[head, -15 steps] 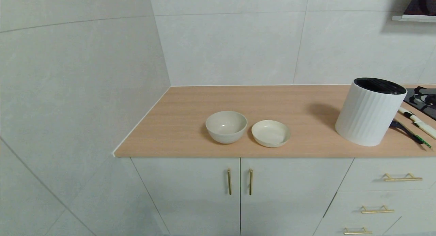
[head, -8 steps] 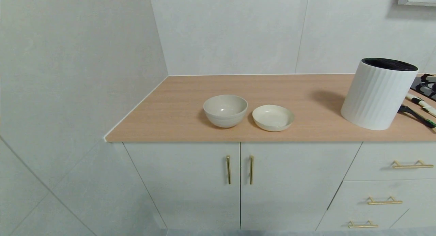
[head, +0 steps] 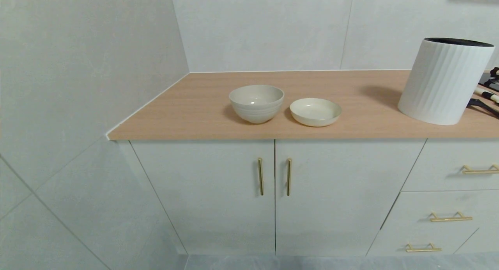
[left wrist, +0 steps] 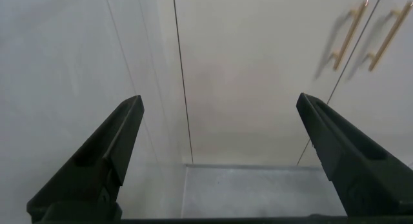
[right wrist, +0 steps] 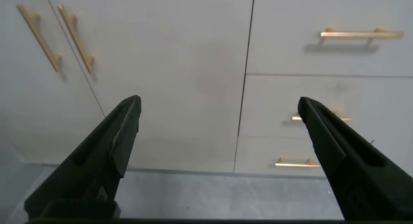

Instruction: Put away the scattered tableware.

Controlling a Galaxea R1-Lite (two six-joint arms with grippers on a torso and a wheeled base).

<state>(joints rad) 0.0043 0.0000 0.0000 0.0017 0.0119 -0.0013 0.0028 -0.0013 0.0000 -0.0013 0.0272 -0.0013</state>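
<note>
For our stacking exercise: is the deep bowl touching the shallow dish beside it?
Apart. The head view shows a strip of countertop between the bowl and the dish.

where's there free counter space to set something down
Bare counter runs from the left wall to the bowl, and again between the dish and the white canister. Crowded: bowl and dish sit close together; utensils sit just beyond the canister.

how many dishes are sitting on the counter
2. A deep bowl near the counter's front edge and a shallow dish to its right, apart from it. The container could hide more.
</note>
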